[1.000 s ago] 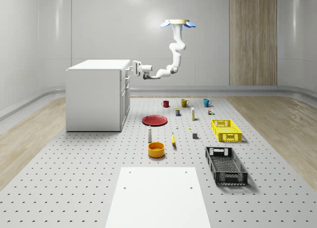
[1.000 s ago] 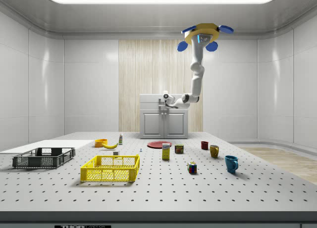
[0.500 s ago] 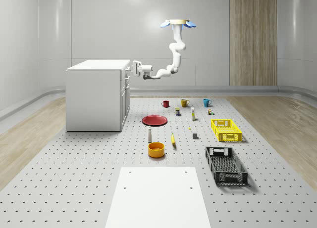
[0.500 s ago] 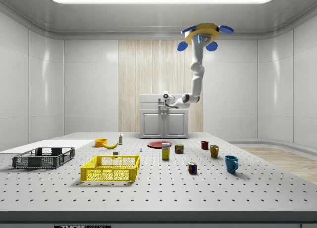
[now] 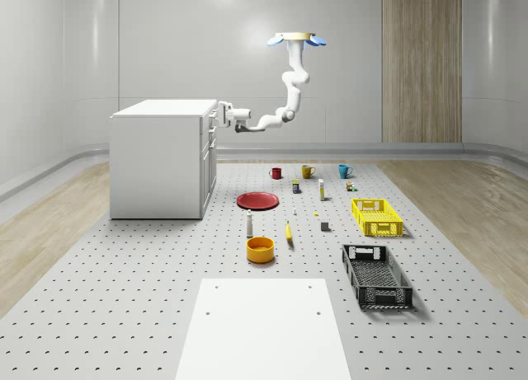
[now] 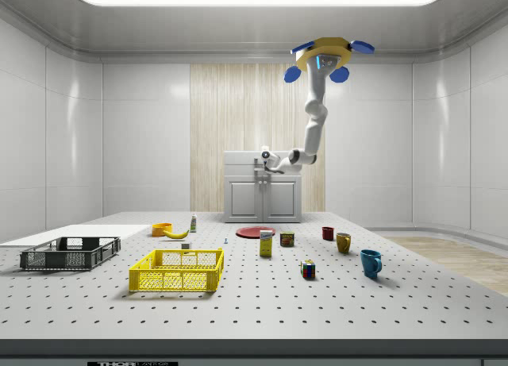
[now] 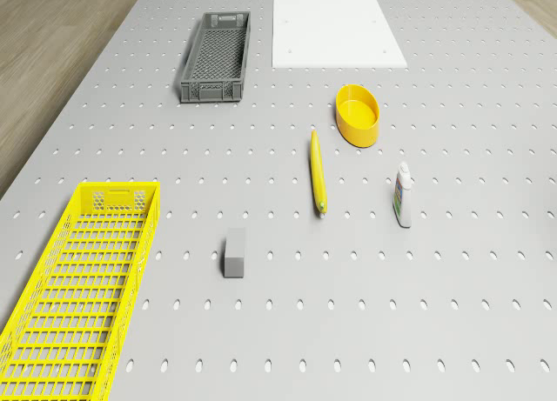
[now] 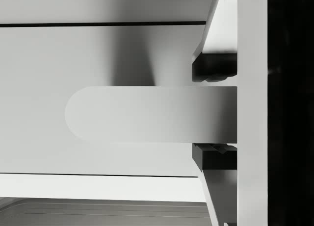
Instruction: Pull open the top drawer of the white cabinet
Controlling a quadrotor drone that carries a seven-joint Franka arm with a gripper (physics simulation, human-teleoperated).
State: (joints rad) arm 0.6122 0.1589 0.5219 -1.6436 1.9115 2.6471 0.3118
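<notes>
The white cabinet (image 5: 157, 161) stands on the pegboard table at the whole-scene view's left; it is at the far end in the side view (image 6: 262, 191). The drone (image 5: 297, 39) hovers near the ceiling, off the cabinet's drawer side. Its arm bends down and reaches level toward the top drawer (image 5: 212, 116). My gripper (image 5: 221, 113) is at that drawer's front. In the wrist view the rounded white handle (image 8: 147, 114) runs between the two dark finger pads (image 8: 213, 66), with a gap between it and the upper pad. The gripper (image 8: 213, 113) is open around the handle.
On the table in front of the cabinet lie a red plate (image 5: 257, 200), an orange bowl (image 5: 260, 249), a banana (image 7: 318, 170), a small bottle (image 7: 402, 195), three mugs, a yellow basket (image 5: 377, 216) and a dark crate (image 5: 376, 275). A white sheet (image 5: 264, 326) lies near the front edge.
The wrist and gripper have shifted slightly toward the cabinet and a little upward. The drone holds the same spot.
</notes>
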